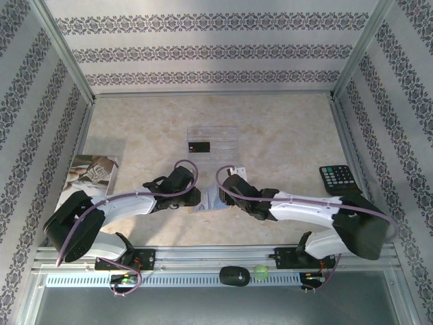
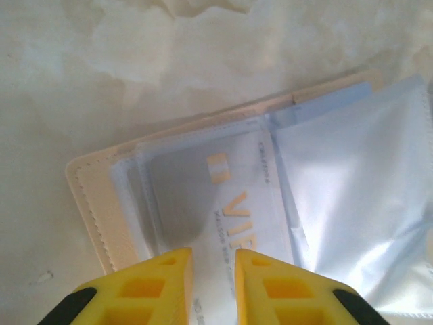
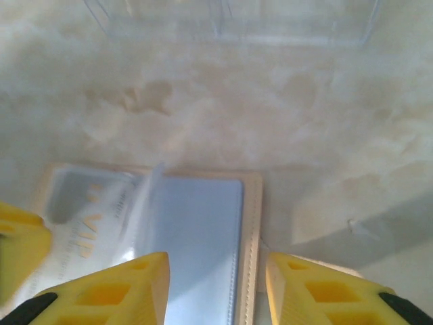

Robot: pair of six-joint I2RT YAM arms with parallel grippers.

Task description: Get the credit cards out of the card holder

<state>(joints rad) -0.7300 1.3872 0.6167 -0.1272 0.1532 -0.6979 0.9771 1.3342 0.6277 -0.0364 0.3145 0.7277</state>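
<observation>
**Layout.** The small flat tan-brown card holder [image 1: 209, 200] is lying open at the near-centre of the marbled beige bench [image 1: 291, 128], directly between the tips of the two arms. Its pale blue-grey lining is facing up.

**Cards.** The pale whitish-grey credit card [image 2: 223, 196] with gold "VIP" lettering is sitting in a clear sleeve on the holder's left half. The thin black credit card [image 1: 199, 145] is lying in the clear transparent rectangular tray [image 1: 226, 133], at 12 o'clock from the holder and well apart from it.

**Left fingers [image 2: 161, 288].** These yellow fingers are showing only a narrow gap, and the near end of the pale card is running in under that gap. They are not pinching the card but only hovering over it. In the left wrist view the card is extending from them toward 12 o'clock. Its long axis is running 12-to-6, in line with their reach.

**Right fingers [image 3: 111, 291].** These are spread wide and gripping nothing. They are straddling the holder's right half, with one over the blue-grey panel and the other outside the stitched tan edge at 3 o'clock.

**Judgement.** One card is out and one is remaining. The left arm is the nearer to it. The draw is looking like a straight pull toward 6 o'clock along the card's long axis, with the right fingers pinning the holder against dragging.
</observation>
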